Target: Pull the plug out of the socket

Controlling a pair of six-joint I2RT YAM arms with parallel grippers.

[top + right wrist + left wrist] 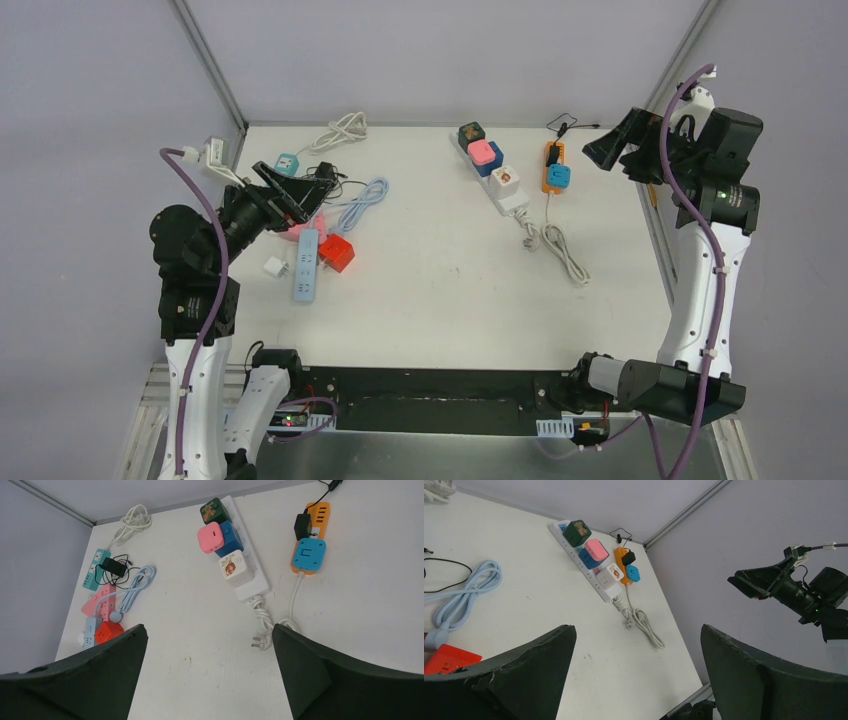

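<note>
A white power strip (513, 200) lies at the back centre with green (472, 132), pink (483, 152), blue and white (505, 180) plugs in it. Beside it an orange strip (551, 148) carries a black plug (553, 158) and a blue adapter (560, 176). Both strips also show in the right wrist view, white (250, 587) and orange (320, 511). My left gripper (305, 190) (636, 630) is open and empty above the left cluster. My right gripper (615, 145) (208, 627) is open and empty, raised at the right edge, apart from the orange strip.
At the left lie a teal strip (287, 163) with a black adapter, a pink strip (300, 228), a light blue strip (307, 265), a red cube socket (337, 252), a white plug (274, 267) and a coiled blue cable (365, 200). A white cable coil (345, 128) lies at the back.
</note>
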